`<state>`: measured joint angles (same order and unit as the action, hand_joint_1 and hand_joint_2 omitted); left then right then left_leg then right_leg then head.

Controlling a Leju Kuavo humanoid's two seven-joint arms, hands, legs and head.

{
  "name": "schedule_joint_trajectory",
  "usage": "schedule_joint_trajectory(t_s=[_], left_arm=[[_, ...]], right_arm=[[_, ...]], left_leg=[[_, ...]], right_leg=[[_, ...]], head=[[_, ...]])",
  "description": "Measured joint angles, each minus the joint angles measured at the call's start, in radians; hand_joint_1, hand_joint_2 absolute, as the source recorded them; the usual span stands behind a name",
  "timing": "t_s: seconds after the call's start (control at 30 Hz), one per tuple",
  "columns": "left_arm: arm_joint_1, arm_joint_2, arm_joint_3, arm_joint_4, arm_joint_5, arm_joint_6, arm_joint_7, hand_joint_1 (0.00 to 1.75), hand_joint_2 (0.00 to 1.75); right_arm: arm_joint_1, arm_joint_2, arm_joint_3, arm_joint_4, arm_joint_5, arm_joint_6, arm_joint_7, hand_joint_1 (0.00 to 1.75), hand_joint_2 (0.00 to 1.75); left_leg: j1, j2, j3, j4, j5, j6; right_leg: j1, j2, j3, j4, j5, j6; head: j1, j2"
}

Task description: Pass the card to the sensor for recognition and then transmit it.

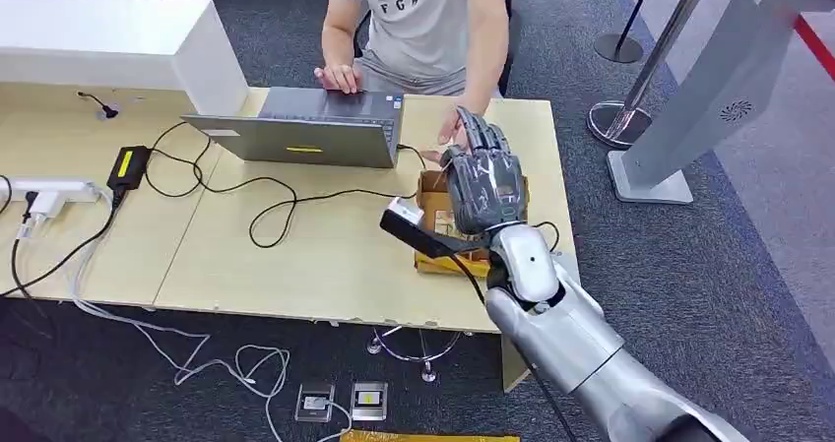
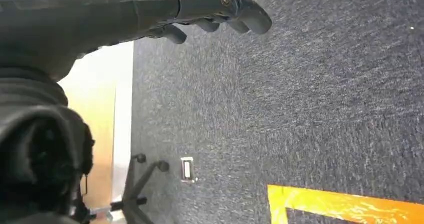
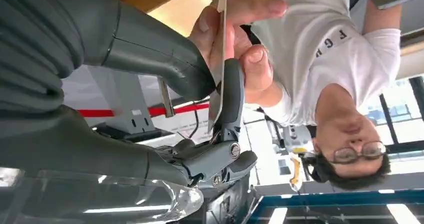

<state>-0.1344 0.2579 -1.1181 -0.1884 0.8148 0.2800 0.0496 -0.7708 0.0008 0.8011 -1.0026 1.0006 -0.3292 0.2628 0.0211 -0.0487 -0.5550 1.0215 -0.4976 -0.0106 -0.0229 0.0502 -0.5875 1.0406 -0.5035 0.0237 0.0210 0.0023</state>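
Right hand raised over the far right part of the wooden table, at the end of the silver right arm that rises from the lower right of the head view. In the right wrist view, the thick grey thumb and a dark finger of this hand are clamped on a thin card, seen edge-on. A person's hand grips the same card at its other end, thumb on one face and fingers on the other, so both hands hold the card at once. In the head view the person's hand sits just beyond the robot's fingertips, and the card itself is hidden behind the robot's hand. The person, in a white shirt, sits at the far side of the table behind an open grey laptop. Beneath the right hand lies a brown cardboard box. Black cables cross the table top; a white power strip lies at the left. Left hand hangs beside the table above dark carpet, its fingers open and holding nothing.
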Motion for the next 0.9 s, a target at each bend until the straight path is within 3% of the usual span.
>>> schedule_joint_trajectory(t_s=[0.07,0.1,0.13,0.53,0.63,0.9], left_arm=[[0.000,0.000,-0.001,0.000,-0.005,-0.003,0.004,0.00,0.00],[0.000,0.000,-0.001,0.000,-0.008,-0.005,0.005,0.00,0.00],[0.000,0.000,-0.002,0.000,-0.009,-0.007,0.005,0.00,0.00],[0.000,0.003,-0.003,0.000,-0.012,-0.011,0.004,0.00,0.00],[0.000,0.003,-0.003,0.000,-0.012,-0.015,0.004,0.00,0.00],[0.001,0.003,-0.003,0.001,0.001,-0.018,0.002,0.00,0.00]], right_arm=[[-0.002,-0.003,0.000,0.007,-0.001,-0.004,0.009,1.75,1.75],[-0.004,-0.004,0.000,0.011,-0.002,-0.005,0.014,0.93,1.75],[-0.006,-0.006,-0.001,0.016,-0.002,-0.005,0.021,0.00,1.75],[-0.011,-0.029,-0.017,0.059,0.050,-0.028,0.089,0.00,1.75],[-0.012,-0.033,-0.027,0.063,0.046,-0.012,0.095,0.00,1.75],[-0.043,-0.083,-0.086,0.064,0.017,0.066,0.193,0.00,1.75]], left_leg=[[0.000,0.000,0.000,0.000,0.000,0.000],[0.000,0.000,0.000,0.000,0.000,0.000],[0.000,0.000,0.000,0.000,0.000,0.000],[0.000,0.000,0.000,0.000,0.000,0.000],[0.000,0.000,0.000,0.000,0.000,0.000],[0.000,0.000,0.000,0.000,0.000,0.000]], right_leg=[[0.000,0.000,0.000,0.000,0.000,0.000],[0.000,0.000,0.000,0.000,0.000,0.000],[0.000,0.000,0.000,0.000,0.000,0.000],[0.000,0.000,0.000,0.000,0.000,0.000],[0.000,0.000,0.000,0.000,0.000,0.000],[0.000,0.000,0.000,0.000,0.000,0.000]], head=[[0.000,0.000],[0.000,0.000],[0.000,0.000],[0.000,0.000],[0.000,0.000],[0.000,0.000]])
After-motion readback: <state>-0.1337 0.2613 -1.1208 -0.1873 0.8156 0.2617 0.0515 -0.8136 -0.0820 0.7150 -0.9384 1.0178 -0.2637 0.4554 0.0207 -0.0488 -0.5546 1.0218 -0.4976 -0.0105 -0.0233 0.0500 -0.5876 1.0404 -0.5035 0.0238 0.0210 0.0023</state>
